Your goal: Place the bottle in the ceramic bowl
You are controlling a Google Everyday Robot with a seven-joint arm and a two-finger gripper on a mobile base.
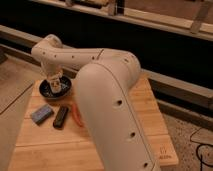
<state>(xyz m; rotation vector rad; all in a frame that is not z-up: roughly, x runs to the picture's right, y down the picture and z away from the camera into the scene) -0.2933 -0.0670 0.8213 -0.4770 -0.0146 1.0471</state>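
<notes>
Bottle in the bowl, released.

Left to right: a blue-grey block (41, 114), a black block (61, 116) and the red chili pepper (76, 114) lie below the ceramic bowl (46, 90), where my gripper (55, 84) hangs down open above the bottle (56, 85) inside its rim. Next I should lift straight up. My arm hides the board's middle.
</notes>
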